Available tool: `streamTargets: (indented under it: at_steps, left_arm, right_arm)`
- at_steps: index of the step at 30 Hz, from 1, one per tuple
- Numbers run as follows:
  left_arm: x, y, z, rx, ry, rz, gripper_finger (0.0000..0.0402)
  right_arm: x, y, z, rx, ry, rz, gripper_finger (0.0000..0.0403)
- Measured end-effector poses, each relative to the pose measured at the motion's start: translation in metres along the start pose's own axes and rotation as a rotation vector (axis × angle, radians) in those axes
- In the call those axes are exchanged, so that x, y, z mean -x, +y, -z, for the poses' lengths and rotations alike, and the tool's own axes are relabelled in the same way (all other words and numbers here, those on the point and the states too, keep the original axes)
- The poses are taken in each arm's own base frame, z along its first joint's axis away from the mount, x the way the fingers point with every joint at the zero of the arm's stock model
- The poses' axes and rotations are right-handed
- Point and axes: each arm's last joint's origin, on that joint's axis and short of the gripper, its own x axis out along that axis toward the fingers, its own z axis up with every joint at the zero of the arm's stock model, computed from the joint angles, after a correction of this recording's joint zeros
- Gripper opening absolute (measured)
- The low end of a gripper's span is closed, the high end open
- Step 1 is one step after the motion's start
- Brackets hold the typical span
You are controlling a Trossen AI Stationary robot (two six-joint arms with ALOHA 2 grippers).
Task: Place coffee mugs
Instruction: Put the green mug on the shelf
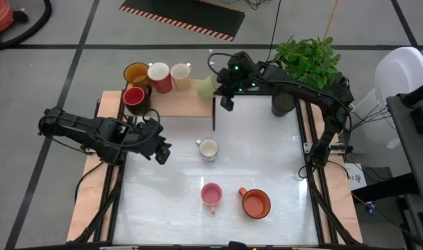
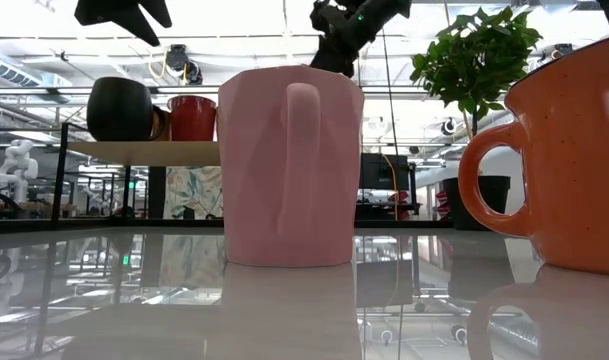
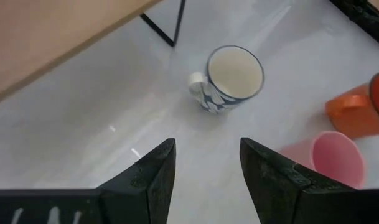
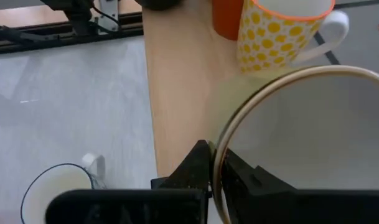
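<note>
My right gripper [image 1: 224,89] is at the right end of the wooden shelf [image 1: 171,104], shut on a pale cream mug [image 1: 205,87]. Amber-yellow [image 1: 136,72], red [image 1: 134,96], white-and-red [image 1: 159,76] and yellow-dotted [image 1: 181,74] mugs stand on the shelf. A white mug with blue marks [image 1: 208,148], a pink mug [image 1: 211,194] and an orange mug [image 1: 255,203] stand upright on the table. My left gripper [image 1: 160,150] hovers open left of the white mug [image 3: 229,78], touching nothing. My right gripper pinches the cream mug's rim [image 4: 221,146], one finger outside the wall [image 4: 198,163] and one inside [image 4: 242,177], coming from above. The mug is tilted over the shelf's right end; whether its base rests on the wood I cannot tell.
A dark grey pot [image 1: 283,104] with a green plant [image 1: 308,59] stands at the table's far right. The shelf's thin black leg [image 1: 214,114] comes down onto the table. Black frame rails [image 1: 310,149] run along both sides. Bare table lies between the left gripper and the pink mug.
</note>
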Motion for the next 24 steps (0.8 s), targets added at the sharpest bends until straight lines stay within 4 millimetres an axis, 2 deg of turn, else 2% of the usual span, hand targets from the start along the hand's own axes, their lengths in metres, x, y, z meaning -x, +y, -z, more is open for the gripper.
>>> streamTargets:
  at_steps: [7,15,19,24]
  left_arm:
    - [-0.005,0.006,-0.011,-0.014,-0.029,-0.022,0.0182]
    - [-0.012,0.002,-0.024,-0.011,-0.094,0.011,0.0182]
    - [-0.027,0.000,-0.027,-0.072,-0.069,-0.040,0.0182]
    - [-0.055,-0.005,-0.032,-0.159,-0.030,-0.105,0.0182]
  right_arm:
    - [-0.004,-0.003,-0.001,0.064,-0.014,0.029,0.0004]
    - [-0.011,-0.006,-0.006,0.132,-0.060,0.073,0.0004]
    - [-0.017,-0.008,-0.006,0.186,-0.066,0.075,0.0004]
    - [-0.027,-0.002,-0.007,0.298,-0.059,0.110,0.0004]
